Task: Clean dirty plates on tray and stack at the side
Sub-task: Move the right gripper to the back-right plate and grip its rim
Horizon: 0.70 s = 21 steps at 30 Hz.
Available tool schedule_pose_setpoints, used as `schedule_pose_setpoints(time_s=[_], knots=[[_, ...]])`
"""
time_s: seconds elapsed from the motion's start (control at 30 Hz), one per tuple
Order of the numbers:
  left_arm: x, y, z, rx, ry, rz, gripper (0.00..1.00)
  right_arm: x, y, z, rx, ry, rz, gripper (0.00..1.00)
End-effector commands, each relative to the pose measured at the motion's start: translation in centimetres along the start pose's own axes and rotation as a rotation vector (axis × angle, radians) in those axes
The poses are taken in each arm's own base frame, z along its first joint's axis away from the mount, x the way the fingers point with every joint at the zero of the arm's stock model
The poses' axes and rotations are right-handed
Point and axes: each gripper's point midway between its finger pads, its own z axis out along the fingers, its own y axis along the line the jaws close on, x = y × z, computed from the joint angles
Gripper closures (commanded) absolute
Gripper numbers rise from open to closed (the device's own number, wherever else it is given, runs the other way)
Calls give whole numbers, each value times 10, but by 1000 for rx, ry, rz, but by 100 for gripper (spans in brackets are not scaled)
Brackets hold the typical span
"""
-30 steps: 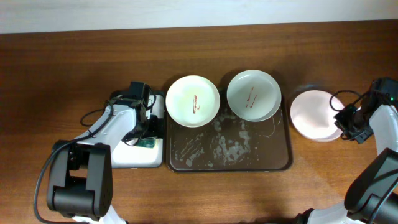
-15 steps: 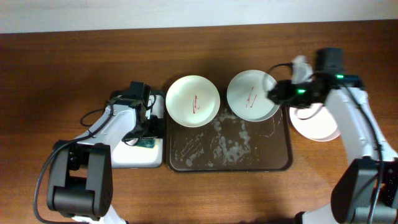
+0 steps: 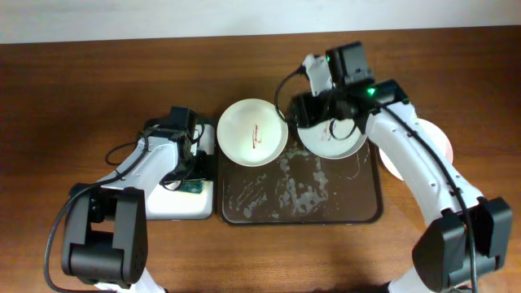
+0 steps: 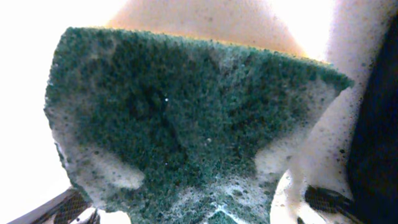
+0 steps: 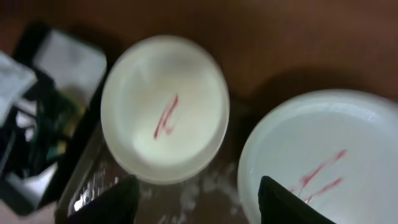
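The dark brown tray (image 3: 301,195), streaked with foam, holds a cream plate (image 3: 252,132) and a pale green plate (image 3: 332,134) at its far end, each with a red smear. A third, pale pink plate (image 3: 438,145) lies on the table to the right, partly hidden by my right arm. My right gripper (image 3: 295,114) is open and empty, hovering between the two tray plates. In the right wrist view the gripper (image 5: 196,205) has the cream plate (image 5: 165,106) to its left and the green plate (image 5: 323,155) to its right. My left gripper (image 3: 189,167) is shut on a foamy green sponge (image 4: 186,124).
A smaller white rectangular tray (image 3: 175,199) lies left of the brown tray, under my left gripper. The brown tray's foamy floor (image 5: 205,190) shows between my right fingers. Bare wooden table (image 3: 98,81) surrounds everything.
My right arm has swung left from the side plate to above the tray's far end, between the two plates. The left arm has not moved.
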Motion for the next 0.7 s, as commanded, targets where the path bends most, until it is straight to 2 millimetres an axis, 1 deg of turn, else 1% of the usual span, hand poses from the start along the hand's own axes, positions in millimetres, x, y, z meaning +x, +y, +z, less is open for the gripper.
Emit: schedule_pose_setpoints(time_s=[0.0, 0.13, 0.2, 0.33, 0.37, 0.43, 0.57, 0.67], knots=[[-10, -2, -9, 12, -36, 4, 8, -8, -6, 23, 13, 15, -14, 38], [-10, -2, -9, 12, -36, 4, 8, 6, -9, 65, 3, 75, -13, 39], [-10, -2, -9, 12, -35, 4, 8, 16, -11, 86, 1, 111, -9, 44], [-10, -2, -9, 12, -35, 4, 8, 30, -11, 114, -6, 155, -12, 49], [-10, -2, -9, 12, -35, 4, 8, 34, -11, 121, -5, 166, -14, 51], [-10, -2, -9, 12, -35, 4, 8, 39, -17, 130, 19, 177, 21, 53], [-10, -2, -9, 12, -36, 4, 8, 47, -21, 139, 35, 198, 73, 55], [-10, -2, -9, 12, -35, 4, 8, 51, -23, 142, 37, 209, 80, 61]])
